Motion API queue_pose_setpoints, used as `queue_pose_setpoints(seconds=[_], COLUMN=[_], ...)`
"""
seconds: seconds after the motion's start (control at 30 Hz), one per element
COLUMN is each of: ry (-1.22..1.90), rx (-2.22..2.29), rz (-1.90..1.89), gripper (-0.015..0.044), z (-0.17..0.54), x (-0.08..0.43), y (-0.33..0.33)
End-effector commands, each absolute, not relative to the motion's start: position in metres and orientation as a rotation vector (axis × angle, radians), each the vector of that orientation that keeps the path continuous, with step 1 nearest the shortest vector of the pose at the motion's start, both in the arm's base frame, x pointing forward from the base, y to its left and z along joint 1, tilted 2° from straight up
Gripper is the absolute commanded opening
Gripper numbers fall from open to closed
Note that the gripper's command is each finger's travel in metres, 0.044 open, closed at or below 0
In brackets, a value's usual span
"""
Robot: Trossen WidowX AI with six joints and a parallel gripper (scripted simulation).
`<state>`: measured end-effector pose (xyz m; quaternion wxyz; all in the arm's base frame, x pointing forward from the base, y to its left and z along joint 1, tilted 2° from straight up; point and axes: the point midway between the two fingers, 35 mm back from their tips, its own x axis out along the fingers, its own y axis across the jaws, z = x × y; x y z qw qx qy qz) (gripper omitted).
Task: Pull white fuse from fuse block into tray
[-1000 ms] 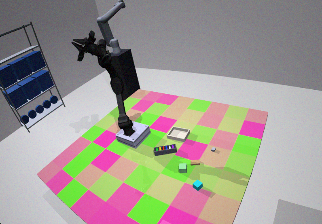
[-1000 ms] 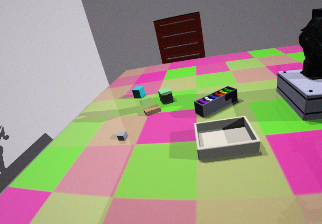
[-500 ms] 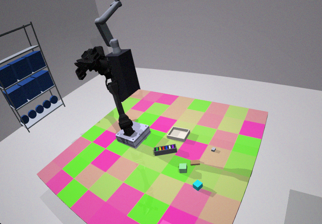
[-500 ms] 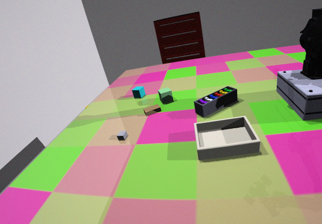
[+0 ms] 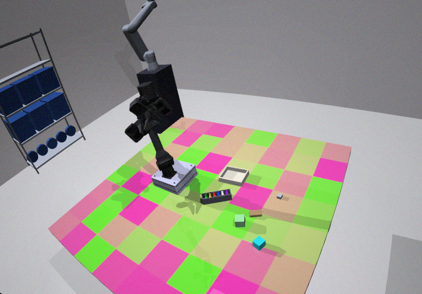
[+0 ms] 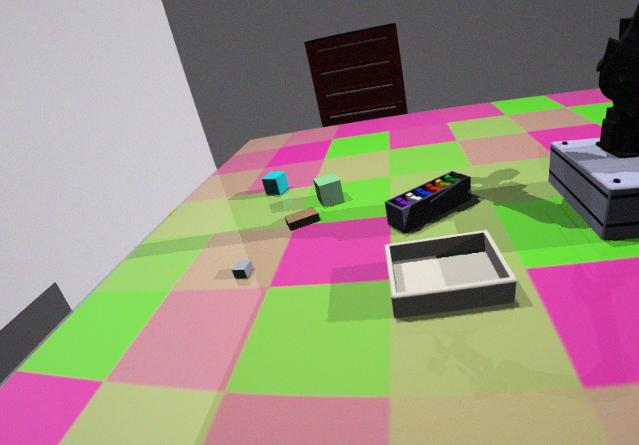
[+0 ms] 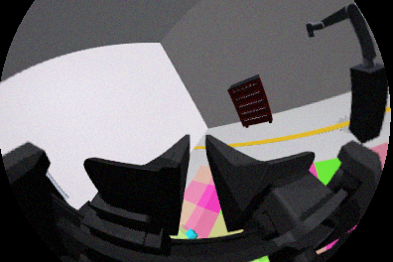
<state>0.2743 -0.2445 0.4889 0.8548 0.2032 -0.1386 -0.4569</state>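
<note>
The white fuse (image 5: 222, 192) (image 6: 413, 197) sits upright in the dark fuse block (image 5: 216, 200) (image 6: 438, 212), between the blue fuse (image 5: 218, 193) (image 6: 423, 192) and the purple fuse (image 5: 226, 192) (image 6: 401, 202). The shallow off-white tray (image 5: 233, 180) (image 6: 454, 304) stands beside the block and is empty. My gripper (image 5: 149, 113) (image 7: 196, 138) is open by a narrow gap with nothing between its fingertips. It is high above the robot base, well away from the block and tray, and points roughly toward the top camera. It is out of frame in the exterior view.
A pale green cube (image 5: 239, 221) (image 6: 328, 189), a brown block (image 5: 255, 213) (image 6: 303, 218), a cyan cube (image 5: 258, 243) (image 6: 274, 183) and a small grey cube (image 5: 279, 196) (image 6: 242, 269) lie on the checkered mat beyond the fuse block, away from the robot base (image 5: 177, 181) (image 6: 609, 197).
</note>
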Motion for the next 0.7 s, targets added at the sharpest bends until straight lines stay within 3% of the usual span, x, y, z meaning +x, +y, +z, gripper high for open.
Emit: queue_pose_setpoints(seconds=[0.0, 0.4, 0.67], ry=[-0.111, 0.325, 0.723], rx=[0.498, 0.633, 0.715], rz=[-0.905, -0.782, -0.724], gripper=[0.0074, 0.0074, 0.0074], z=[0.432, 0.299, 0.187], x=[0.319, 0.386, 0.399], y=[-0.234, -0.181, -0.119])
